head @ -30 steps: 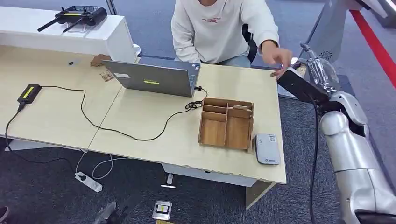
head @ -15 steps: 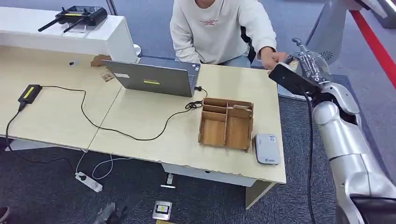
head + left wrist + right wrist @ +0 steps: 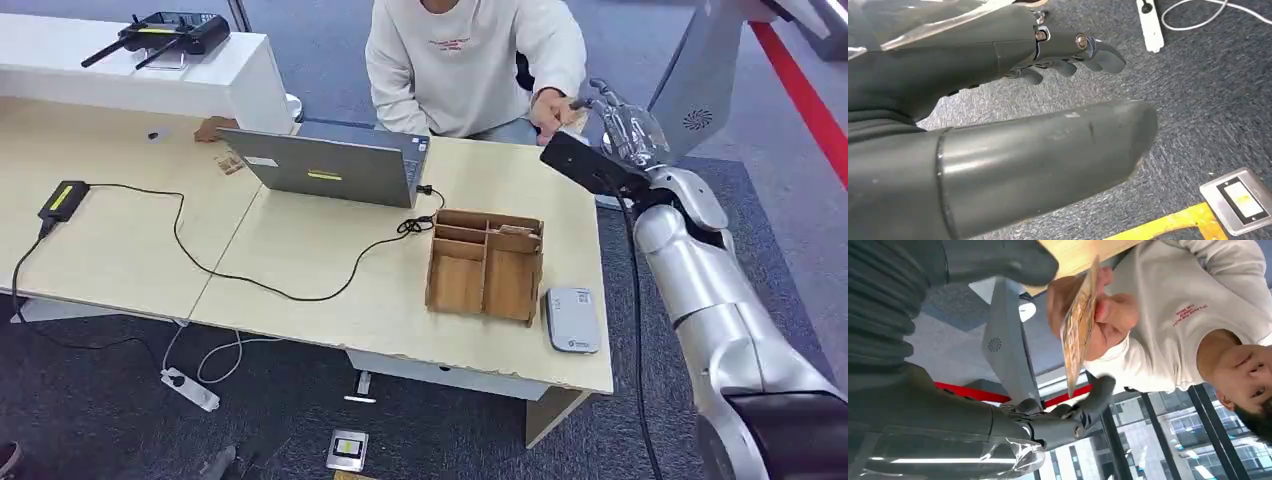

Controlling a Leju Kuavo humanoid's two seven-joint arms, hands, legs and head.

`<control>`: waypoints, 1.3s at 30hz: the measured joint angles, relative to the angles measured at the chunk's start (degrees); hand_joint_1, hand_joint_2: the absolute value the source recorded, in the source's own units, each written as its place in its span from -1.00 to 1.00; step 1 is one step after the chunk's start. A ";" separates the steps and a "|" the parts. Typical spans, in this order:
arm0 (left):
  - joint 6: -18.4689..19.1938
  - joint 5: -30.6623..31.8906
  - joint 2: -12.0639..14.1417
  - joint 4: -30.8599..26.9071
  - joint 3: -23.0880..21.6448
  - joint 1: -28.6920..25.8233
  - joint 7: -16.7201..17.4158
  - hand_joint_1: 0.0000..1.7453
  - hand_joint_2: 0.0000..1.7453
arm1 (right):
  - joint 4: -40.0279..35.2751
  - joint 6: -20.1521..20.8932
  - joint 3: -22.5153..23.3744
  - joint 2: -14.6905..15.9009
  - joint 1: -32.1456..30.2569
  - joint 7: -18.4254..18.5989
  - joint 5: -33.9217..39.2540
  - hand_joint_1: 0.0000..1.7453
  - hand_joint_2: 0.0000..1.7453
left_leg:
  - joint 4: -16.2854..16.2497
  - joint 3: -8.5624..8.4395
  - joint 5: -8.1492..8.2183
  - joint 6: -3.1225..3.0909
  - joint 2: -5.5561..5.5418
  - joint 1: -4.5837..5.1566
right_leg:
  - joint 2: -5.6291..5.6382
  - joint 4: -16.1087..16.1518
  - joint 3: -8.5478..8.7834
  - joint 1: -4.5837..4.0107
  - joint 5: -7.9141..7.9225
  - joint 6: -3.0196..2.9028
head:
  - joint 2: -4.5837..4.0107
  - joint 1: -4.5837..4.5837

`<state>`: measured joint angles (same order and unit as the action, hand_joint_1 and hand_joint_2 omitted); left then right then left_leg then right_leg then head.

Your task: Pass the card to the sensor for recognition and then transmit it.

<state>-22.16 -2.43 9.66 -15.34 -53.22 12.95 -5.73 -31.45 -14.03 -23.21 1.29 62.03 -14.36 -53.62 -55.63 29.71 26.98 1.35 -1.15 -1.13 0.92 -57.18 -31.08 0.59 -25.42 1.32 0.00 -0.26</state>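
Right hand (image 3: 615,120): we moved it along the tabletop (image 3: 330,270) edge toward the laptop (image 3: 335,165).
Card (image 3: 1077,325): person's hand (image 3: 1098,315) pinches it between our parted fingers (image 3: 1088,402); handover pending.
Left hand (image 3: 1013,125): slack, holding nothing.

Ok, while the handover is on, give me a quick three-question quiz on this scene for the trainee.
1. True or false: the card reader lies on the desk beside the wooden organizer.
2. What clearly grips the card? A) the person's hand; B) the left robot hand; C) nothing, it lies on the laptop.
3. Short answer: which robot hand is stretched out toward the person?

Key: 1 true; 2 A; 3 the right one.
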 joint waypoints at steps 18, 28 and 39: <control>1.62 -0.11 1.03 0.00 0.79 0.13 0.33 -1.00 -1.00 | 2.73 -2.62 -0.20 -1.36 0.17 -1.00 1.77 -1.00 1.00 | 0.00 -0.04 -0.01 0.02 -0.01 -0.01 | 0.01 -0.01 0.01 -0.01 0.05 -0.03 | 0.00 0.00; -1.62 -3.04 0.90 0.04 2.97 -2.33 -0.90 -1.00 -1.00 | -17.37 9.53 -0.13 1.68 -10.95 6.12 11.04 -1.00 1.00 | -0.01 -0.10 -0.01 0.01 0.01 0.00 | 0.02 0.02 0.03 -0.01 0.04 -0.03 | 0.00 0.00; -2.08 -1.49 0.04 0.04 2.99 -1.87 1.07 -1.00 -1.00 | -29.72 10.65 -0.17 4.76 -20.38 11.41 11.26 -1.00 1.00 | -0.01 -0.10 -0.01 0.01 0.00 0.00 | 0.02 0.02 0.03 -0.01 0.04 -0.03 | 0.00 0.00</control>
<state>-24.24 -3.92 9.70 -15.30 -50.23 11.07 -4.66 -61.17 -3.39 -23.39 6.05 41.65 -2.95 -42.36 -55.64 29.61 26.97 1.36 -1.15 -1.13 0.94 -57.16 -31.05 0.58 -25.38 1.30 0.00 -0.26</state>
